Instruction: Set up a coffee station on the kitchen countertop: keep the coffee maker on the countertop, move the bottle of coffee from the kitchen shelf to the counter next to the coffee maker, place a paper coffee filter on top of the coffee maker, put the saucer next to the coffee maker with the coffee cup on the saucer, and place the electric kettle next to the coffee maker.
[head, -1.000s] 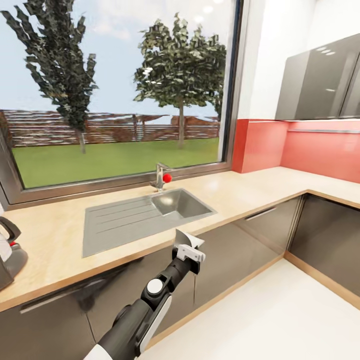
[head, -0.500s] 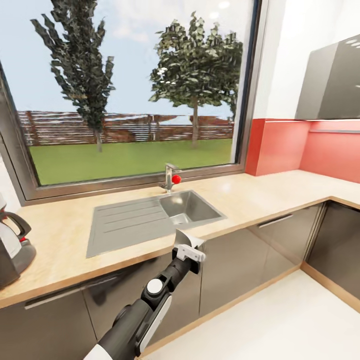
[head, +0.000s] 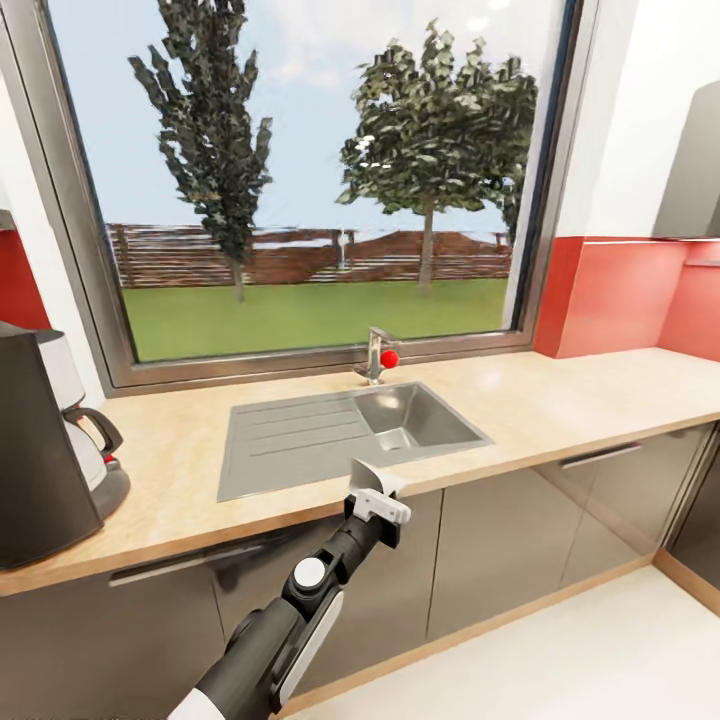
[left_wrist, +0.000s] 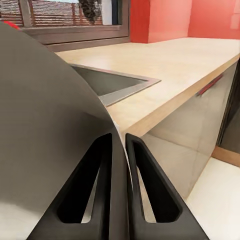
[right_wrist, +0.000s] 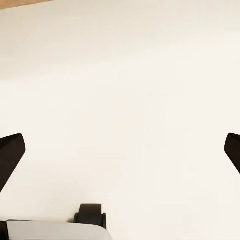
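Paper filter (head: 372, 474), thin and fan-shaped with a curved edge, is pinched in the left gripper (head: 380, 492), whose two fingers are closed onto it just in front of the countertop (head: 560, 395) edge, below the sink (head: 340, 435). From the head camera it looks white and small. The left wrist camera shows the same sheet (left_wrist: 45, 135) as a broad, smooth grey curve, with the two dark, hollow wedge-shaped fingers (left_wrist: 150, 195) squeezed against its edge.

The countertop is pale wood grain over glossy dark-grey cabinet fronts (head: 500, 540). The sink is brushed steel, a ribbed draining board on one side and a square basin on the other, with a tap (head: 377, 355) carrying a red knob by the window (head: 320, 180).

At the far left stands the coffee maker (head: 35, 450), a matte dark body, and tucked against it its own carafe (head: 95, 460) with its looped black handle and black base.

The right wrist camera looks down at plain cream floor (right_wrist: 120, 100); the right gripper (right_wrist: 120, 150) is spread wide, its dark fingertips at opposite edges, nothing between them.
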